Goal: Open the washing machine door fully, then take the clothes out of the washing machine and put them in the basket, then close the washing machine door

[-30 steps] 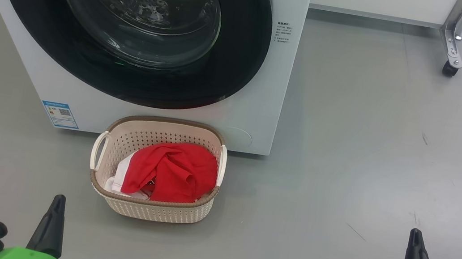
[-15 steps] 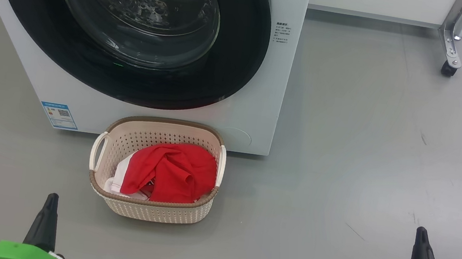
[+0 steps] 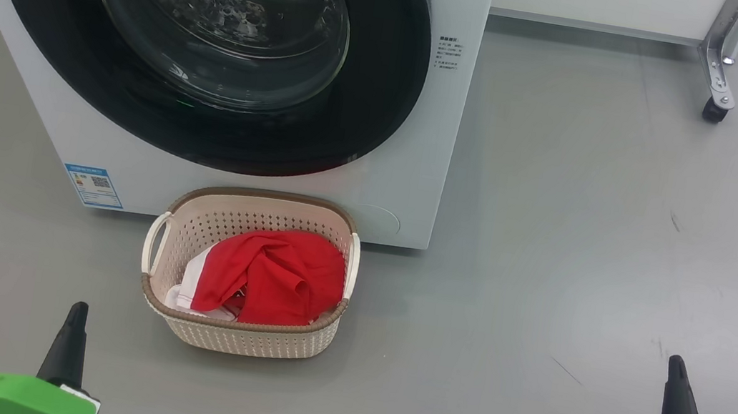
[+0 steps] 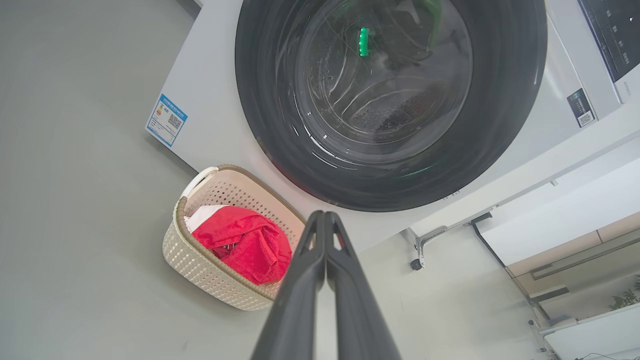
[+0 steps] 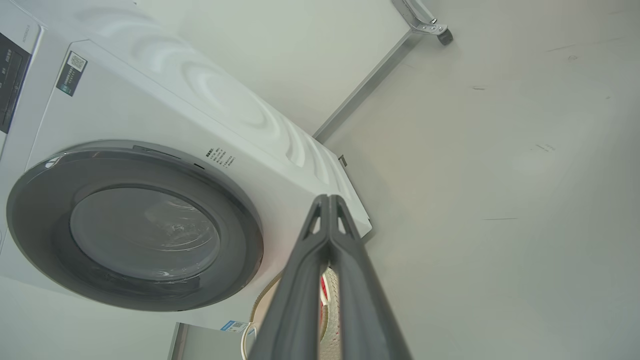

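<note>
While left gripper [image 3: 78, 308], right gripper [image 3: 677, 361] pinched together, basket [image 3: 262, 194] of clothes [image 3: 280, 274] sits ahead between them.

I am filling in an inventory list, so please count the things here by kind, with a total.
Washing machine: 1
Basket: 1
Heap of clothes: 1
Grippers: 2, left gripper and right gripper
Total: 5
</note>
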